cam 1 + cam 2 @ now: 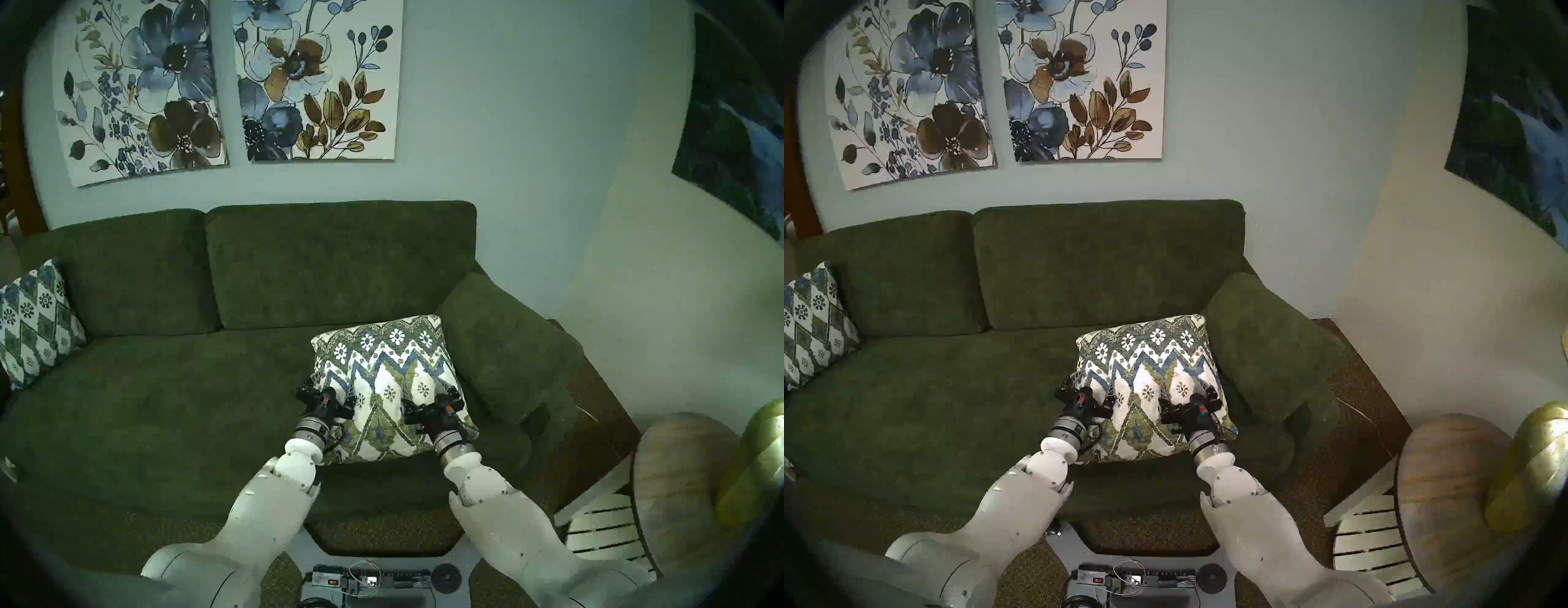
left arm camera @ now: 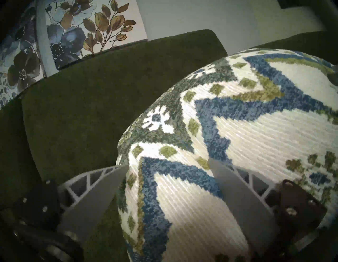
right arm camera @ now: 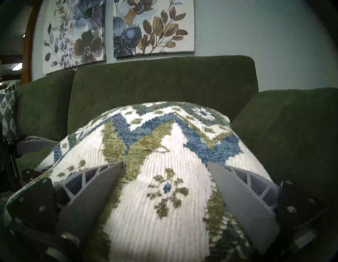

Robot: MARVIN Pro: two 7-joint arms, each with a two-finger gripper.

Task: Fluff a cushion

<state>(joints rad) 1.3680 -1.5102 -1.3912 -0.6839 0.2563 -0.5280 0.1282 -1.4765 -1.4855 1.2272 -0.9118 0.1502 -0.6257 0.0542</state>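
The cushion (image 1: pixel 390 382) lay on the seat of the dark green sofa (image 1: pixel 169 403), below the frame's centre in the head view, its far right corner against the sofa's right armrest (image 1: pixel 500 339).

The left claw (image 1: pixel 329 392) stood wide, straddling the cushion's left edge. In the left wrist view one finger (image 2: pixel 102 192) lay outside the edge over the sofa seat with its tip at the fabric, and the other pressed on the patterned top face. It was not pinching the edge, only resting there.

The right claw (image 1: pixel 424 392) also stood wide, at the lower right part of the cushion. In its wrist view both fingers (image 3: pixel 243 197) lay spread on the top face, fabric bulging between them, with nothing gripped.

A second patterned cushion (image 1: pixel 36 322) leaned at the left end of the sofa.
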